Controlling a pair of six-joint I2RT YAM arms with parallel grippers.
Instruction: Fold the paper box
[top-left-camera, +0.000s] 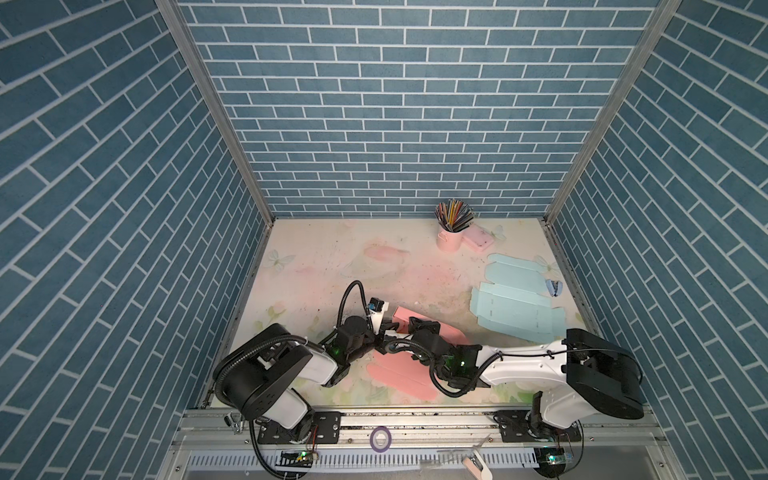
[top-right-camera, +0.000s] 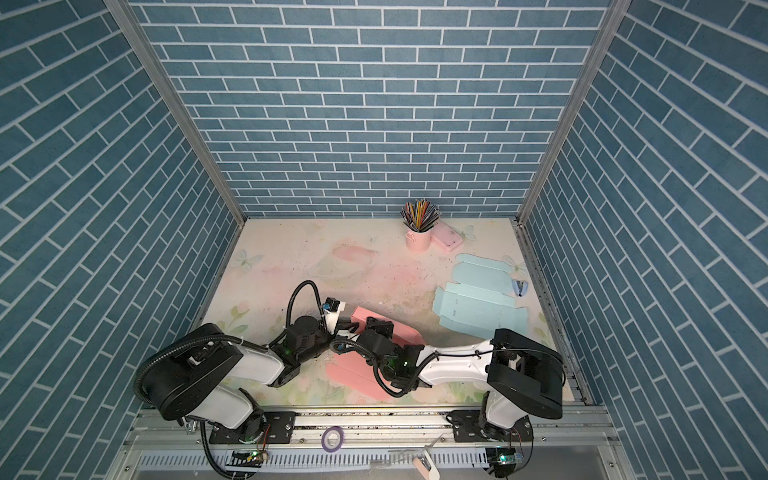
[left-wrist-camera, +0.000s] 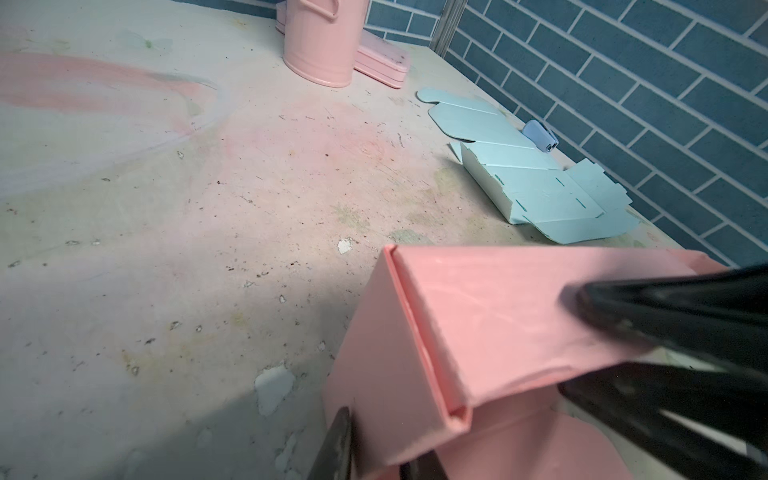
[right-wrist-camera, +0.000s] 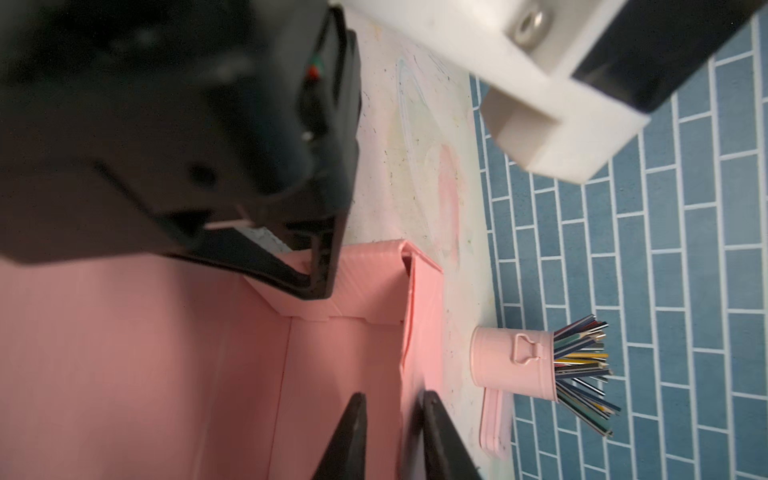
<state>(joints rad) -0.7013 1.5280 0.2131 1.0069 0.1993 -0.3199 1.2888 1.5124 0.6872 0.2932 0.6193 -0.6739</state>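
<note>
The left gripper reaches in from the lower left of both top views, fingertips at the top edge of a short end wall. Whether it pinches that edge I cannot tell. That wall belongs to the pink box, which lies at the lower centre under both wrists. The end wall and one long, doubled-over side wall stand upright, so the tray looks about half formed. The rounded panel toward the lower edge lies flat, so I judge the other walls and the lid are left to do. The right gripper straddles the long wall, jaws slightly parted, not clamping. At right, a blue box blank lies flat, untouched.
</note>
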